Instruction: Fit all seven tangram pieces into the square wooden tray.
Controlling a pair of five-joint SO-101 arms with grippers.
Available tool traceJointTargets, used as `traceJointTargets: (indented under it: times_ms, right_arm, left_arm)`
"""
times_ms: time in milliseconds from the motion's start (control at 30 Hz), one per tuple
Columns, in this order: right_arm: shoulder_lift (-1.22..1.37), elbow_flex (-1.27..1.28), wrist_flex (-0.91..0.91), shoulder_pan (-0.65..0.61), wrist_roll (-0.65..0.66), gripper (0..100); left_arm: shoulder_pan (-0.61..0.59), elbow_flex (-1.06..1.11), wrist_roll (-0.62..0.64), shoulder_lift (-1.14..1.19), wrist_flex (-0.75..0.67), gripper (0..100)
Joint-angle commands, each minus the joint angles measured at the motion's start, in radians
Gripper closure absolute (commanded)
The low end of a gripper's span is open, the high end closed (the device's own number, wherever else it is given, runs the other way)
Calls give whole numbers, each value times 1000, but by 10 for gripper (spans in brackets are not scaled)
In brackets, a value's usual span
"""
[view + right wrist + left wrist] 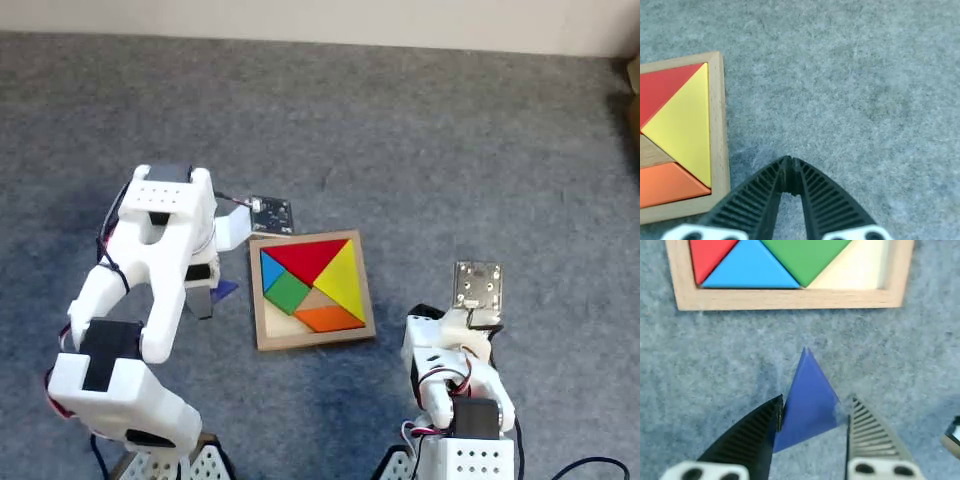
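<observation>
left end effector (817, 401) is closed on the dark blue triangle (807, 390), one ribbed black finger touching its edge and the other its corner. the piece is held over the grey counter (715, 350), near the wooden tray (790, 299) but outside its rim. right end effector (790, 177) is pressed together on nothing, over the counter beside the tray. likely risk: the thin, smooth, painted triangle pivots or squirts out as fingers press on its slanted sides, or it drags in the fuzzy nap.
</observation>
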Motion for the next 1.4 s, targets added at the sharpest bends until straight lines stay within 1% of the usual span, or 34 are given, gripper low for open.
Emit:
traceJointTargets:
  times_ms: [0,333,500,600,667,800,1133,1233,1367]
  right_arm:
    - [-8,143,-28,18,-8,987]
    - [-8,143,-28,18,-8,987]
    - [-8,143,-28,18,-8,987]
    - [-8,143,-28,18,-8,987]
    - [-8,143,-28,18,-8,987]
    - [-8,143,-28,19,-8,987]
    - [-8,143,-28,19,-8,987]
    - [-8,143,-28,19,-8,987]
    - [-8,143,-28,19,-8,987]
  left_arm:
    - [88,-65,9,-10,60,895]
    - [332,-64,11,-1,68,893]
    - [421,-62,12,1,61,891]
    - [461,-62,83,2,5,890]
    - [473,-62,121,2,-26,863]
    - [464,-62,132,2,-68,736]
    - [449,-64,137,-10,-68,731]
    - [449,-91,212,-8,-75,753]
    - [453,-99,282,1,-74,760]
